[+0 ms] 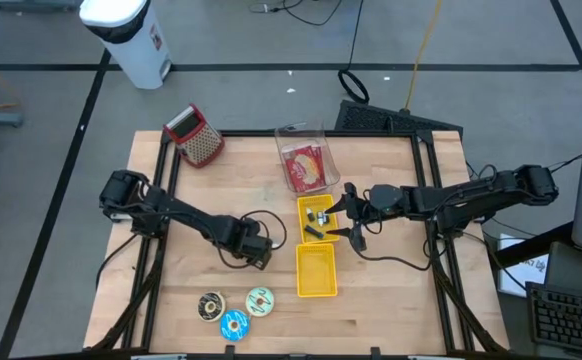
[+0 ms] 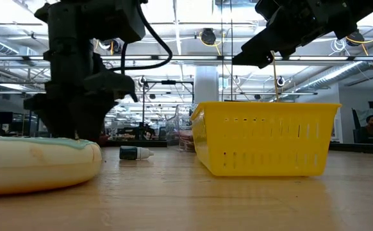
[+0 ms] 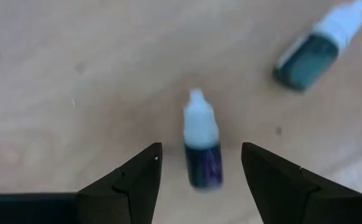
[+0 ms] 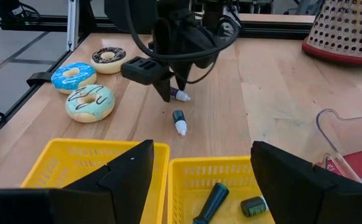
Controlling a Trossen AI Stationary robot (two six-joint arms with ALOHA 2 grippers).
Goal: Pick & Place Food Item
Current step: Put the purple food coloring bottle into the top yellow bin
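A small dropper bottle with a dark purple body and a white cap (image 3: 203, 163) lies on its side on the wooden table (image 1: 211, 190). My left gripper (image 3: 201, 148) points down over it, open, one finger on either side of the bottle without touching it. A second dropper bottle, dark green (image 3: 310, 55), lies on the table close by. In the right wrist view the left gripper (image 4: 176, 93) stands at the purple bottle (image 4: 181, 96), with the green bottle (image 4: 179, 121) nearer the baskets. My right gripper (image 1: 351, 215) hangs open above the far yellow basket (image 1: 316, 216).
Two yellow baskets stand side by side; the far one holds dark items (image 4: 215, 200), the near one (image 1: 317, 271) shows nothing inside. Three iced donuts (image 1: 234, 314) lie near the table's front edge. At the back stand a clear tub with a red packet (image 1: 304, 162) and a grater (image 1: 197, 137).
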